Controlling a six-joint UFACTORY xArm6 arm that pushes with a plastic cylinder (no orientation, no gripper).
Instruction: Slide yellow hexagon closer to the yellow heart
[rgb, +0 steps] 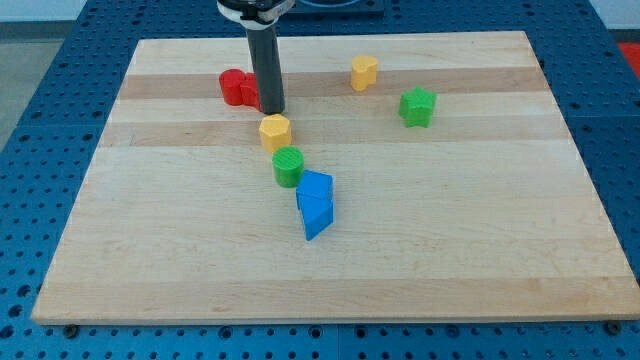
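yellow hexagon (275, 131) sat just below my tip (272, 110), yellow heart (364, 72) well to its upper right; no pincer was visible.

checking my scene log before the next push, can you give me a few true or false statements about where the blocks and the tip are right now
1. My tip is just above the yellow hexagon block, toward the view's top. True.
2. The yellow heart block touches the yellow hexagon block. False: they lie well apart, the heart toward the view's upper right.
3. The green round block sits right below the yellow hexagon block. True.
4. The green star block is at the view's left of the red block. False: it is far to the view's right.
5. The blue blocks lie on the wooden board beyond the yellow heart. False: they lie below the green round block.
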